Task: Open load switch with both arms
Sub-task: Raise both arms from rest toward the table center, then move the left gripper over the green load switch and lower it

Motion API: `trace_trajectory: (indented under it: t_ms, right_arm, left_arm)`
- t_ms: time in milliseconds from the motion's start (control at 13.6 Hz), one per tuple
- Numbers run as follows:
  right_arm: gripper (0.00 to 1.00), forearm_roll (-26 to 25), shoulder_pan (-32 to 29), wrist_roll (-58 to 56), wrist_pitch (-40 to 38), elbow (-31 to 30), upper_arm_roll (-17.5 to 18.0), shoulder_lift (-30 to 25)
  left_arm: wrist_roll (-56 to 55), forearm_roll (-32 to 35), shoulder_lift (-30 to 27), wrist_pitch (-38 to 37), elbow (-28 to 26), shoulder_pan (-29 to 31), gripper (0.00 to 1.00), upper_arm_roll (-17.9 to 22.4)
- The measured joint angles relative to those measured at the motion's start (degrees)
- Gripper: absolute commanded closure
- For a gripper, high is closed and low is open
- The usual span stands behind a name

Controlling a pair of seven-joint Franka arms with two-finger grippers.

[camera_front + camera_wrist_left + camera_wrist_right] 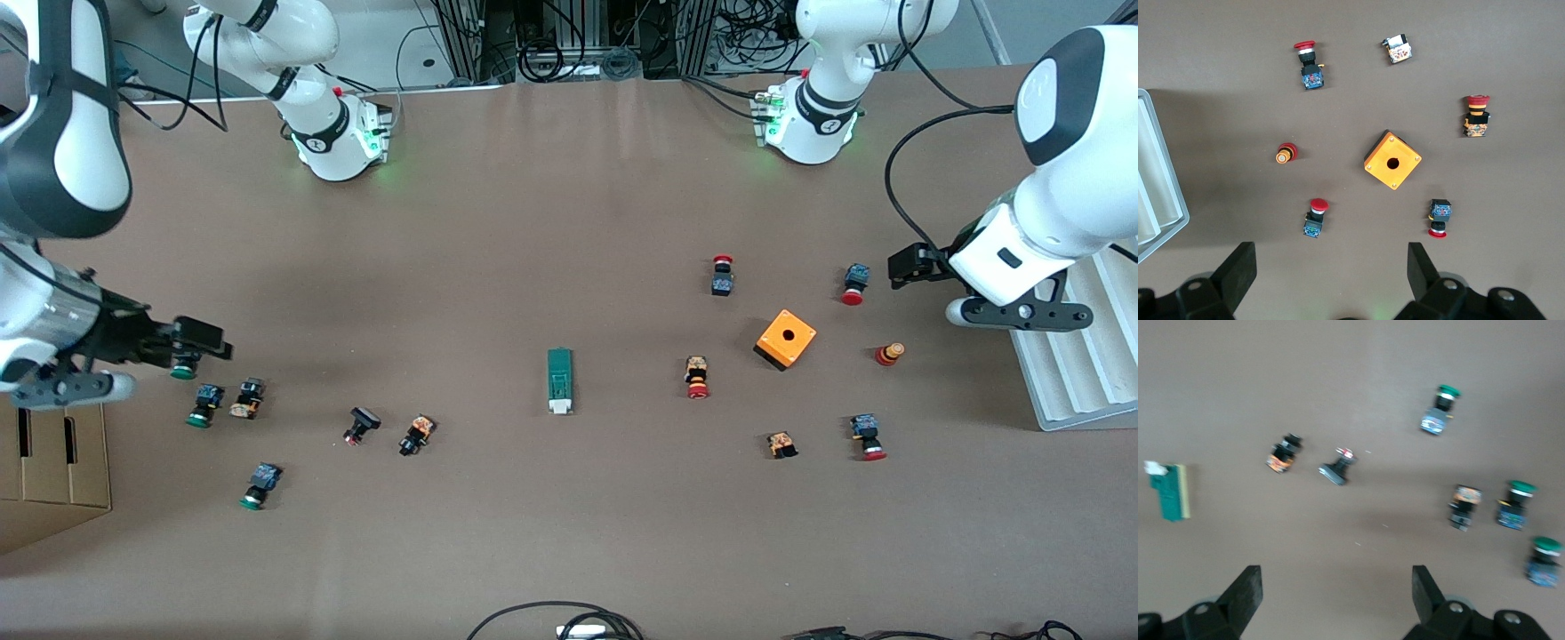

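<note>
The load switch (559,380) lies at frame centre, untouched. The left gripper (900,265) hangs at the right edge and the right gripper (206,338) at the left edge, both wide open and empty.

Cardboard box (53,480) and white tray (1080,356) (both at table ends) cut by the front view's edges.

The load switch (559,380) looks like green and white plastic lying on a matt brown table (551,222).
</note>
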Motion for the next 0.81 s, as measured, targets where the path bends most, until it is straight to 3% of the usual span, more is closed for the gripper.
trace_trajectory:
  t_ms: [220,367,513,807]
  right_arm:
    - [0.00,-0.41,2.13,-0.42,2.67,0.06,0.05,2.10]
    - [0.00,-6.54,4.82,-0.36,3.72,0.08,0.08,2.24]
    - [0.00,-9.72,7.36,-0.07,4.24,0.09,0.08,2.23]
    - [0.00,-10.06,8.92,-0.04,4.37,0.09,-0.01,2.64]
  left_arm:
    - [-0.37,-0.03,1.40,0.31,0.30,-0.24,0.02,-0.42]
    - [-4.52,-0.07,1.91,2.45,0.34,-2.01,0.02,-1.19]
    - [-11.24,-0.06,2.37,5.26,0.30,-5.87,0.04,-1.55]
    - [-25.05,-0.02,3.95,10.73,0.03,-14.11,0.05,-1.91]
